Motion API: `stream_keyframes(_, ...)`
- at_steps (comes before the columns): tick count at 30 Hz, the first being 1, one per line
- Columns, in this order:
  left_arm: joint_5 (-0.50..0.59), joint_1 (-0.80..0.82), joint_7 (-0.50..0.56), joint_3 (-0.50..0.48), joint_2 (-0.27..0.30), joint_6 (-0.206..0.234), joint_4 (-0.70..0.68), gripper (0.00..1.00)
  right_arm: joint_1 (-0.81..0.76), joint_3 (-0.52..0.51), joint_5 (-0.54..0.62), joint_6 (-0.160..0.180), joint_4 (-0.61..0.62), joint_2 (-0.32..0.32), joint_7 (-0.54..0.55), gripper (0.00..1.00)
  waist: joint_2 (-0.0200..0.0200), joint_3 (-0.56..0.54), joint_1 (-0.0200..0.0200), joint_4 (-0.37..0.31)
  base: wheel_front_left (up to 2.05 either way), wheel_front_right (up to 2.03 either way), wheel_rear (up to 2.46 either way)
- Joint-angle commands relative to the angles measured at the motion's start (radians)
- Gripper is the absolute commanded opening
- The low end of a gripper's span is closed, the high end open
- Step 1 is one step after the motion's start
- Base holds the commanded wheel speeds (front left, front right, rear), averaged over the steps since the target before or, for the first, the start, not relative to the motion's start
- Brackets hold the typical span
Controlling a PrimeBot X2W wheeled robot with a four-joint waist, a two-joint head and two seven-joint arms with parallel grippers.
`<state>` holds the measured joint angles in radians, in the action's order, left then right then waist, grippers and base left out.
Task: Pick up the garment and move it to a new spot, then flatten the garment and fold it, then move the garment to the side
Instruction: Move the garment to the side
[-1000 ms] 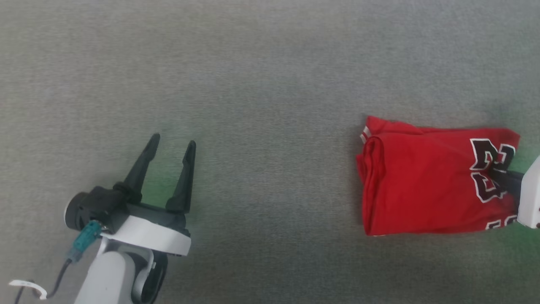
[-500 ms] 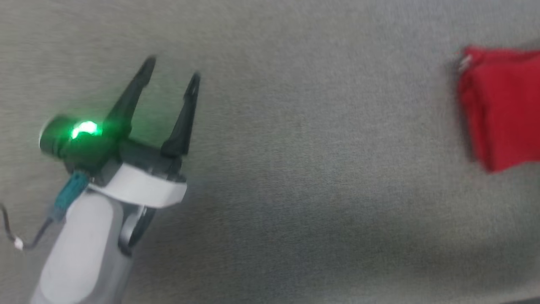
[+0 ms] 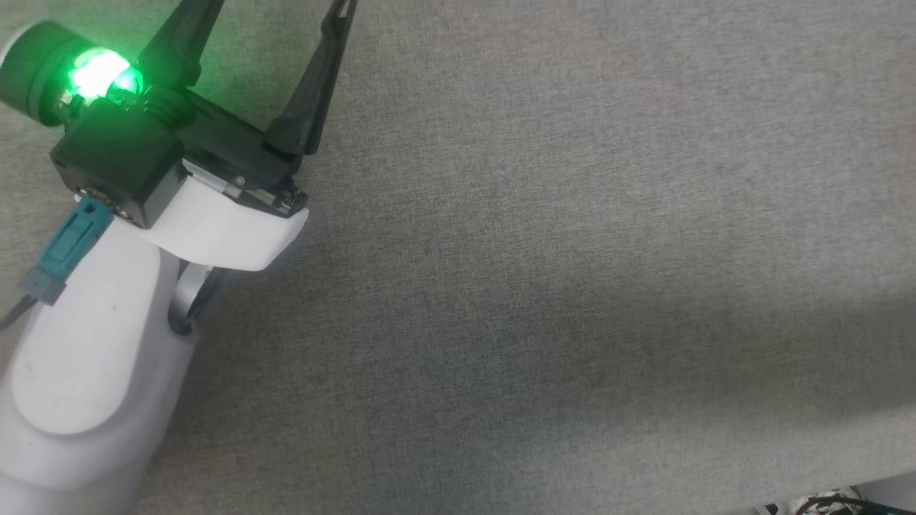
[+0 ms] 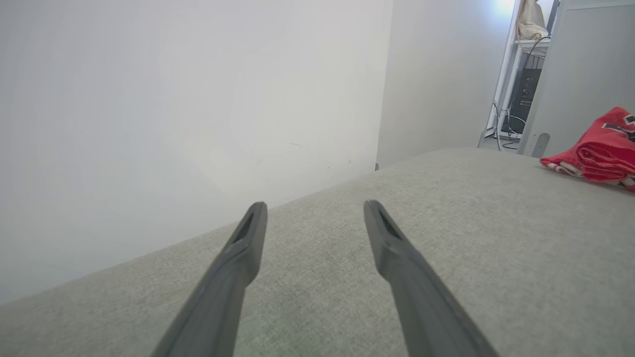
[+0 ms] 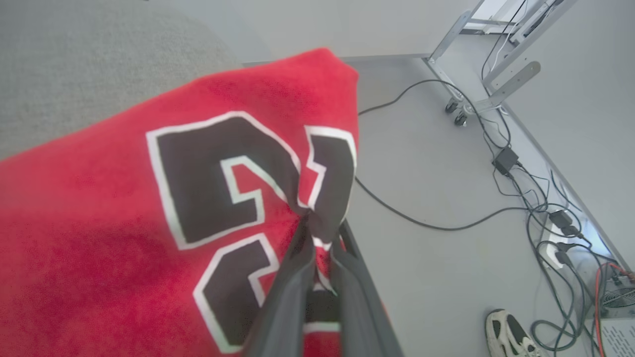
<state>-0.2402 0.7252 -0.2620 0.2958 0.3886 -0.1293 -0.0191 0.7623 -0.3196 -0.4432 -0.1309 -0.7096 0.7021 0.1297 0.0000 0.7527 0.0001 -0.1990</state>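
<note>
Left gripper (image 4: 313, 208): fingers spread wide apart, nothing between them, held above bare grey cloth
Left wrist lamp (image 3: 93, 71): lit green, casting a green tint on the cloth beside it
Right gripper (image 5: 317, 233): fingers drawn together, clamped on a pinch of the garment's fabric at the dark numeral
Garment (image 5: 99, 223): red jersey with white-edged dark numerals uppermost; fabric puckers where the fingers bite; one corner reaches past the edge of the surface, with floor visible beyond it
Garment, from the left wrist: folded red bundle at the far right of the surface, well apart from the left gripper
Work surface (image 3: 572, 250): grey woven cloth, flat, with a shadow band across its lower part
Floor (image 5: 421, 148): pale grey, with loose black cables (image 5: 521, 198), a wheeled metal stand leg (image 5: 491, 89) and a white shoe (image 5: 511, 337)
</note>
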Motion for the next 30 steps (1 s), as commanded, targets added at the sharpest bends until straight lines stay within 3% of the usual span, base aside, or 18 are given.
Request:
stream_keyframes(1,0.005,0.013,-0.004,0.005,0.005,-0.002,0.002,1.0,0.018,0.005,0.007,0.0,-0.013,-0.01,-0.014,0.0,0.0,0.012,-0.0001,-0.002,0.0,0.0,0.0)
stream_keyframes(7,-0.002,0.025,-0.001,0.005,0.025,-0.002,0.021,1.0,0.105,0.045,0.059,0.0,-0.147,-0.022,-0.108,0.0,0.0,0.027,-0.0001,-0.004,0.0,0.0,0.0)
stream_keyframes(10,-0.005,0.01,-0.001,-0.003,0.025,-0.002,0.029,1.0,0.135,0.06,0.085,0.0,-0.2,-0.014,-0.165,1.0,0.0,0.013,-0.0001,-0.003,0.0,0.0,0.0)
stream_keyframes(16,-0.015,-0.052,-0.001,-0.032,-0.013,-0.002,0.052,1.0,0.144,0.132,0.087,0.0,-0.231,-0.016,-0.249,1.0,0.0,-0.082,-0.0001,0.011,0.0,0.0,0.0)
stream_keyframes(24,-0.046,-0.233,-0.002,-0.095,-0.078,-0.002,0.127,1.0,0.058,0.362,0.045,0.0,-0.138,-0.096,-0.301,1.0,0.0,-0.265,-0.0001,0.049,0.0,0.0,0.0)
stream_keyframes(30,-0.072,-0.373,-0.002,-0.144,-0.139,-0.002,0.18,1.0,-0.05,0.463,-0.012,0.0,-0.07,-0.147,-0.343,1.0,0.0,-0.391,-0.0001,0.103,0.0,0.0,0.0)
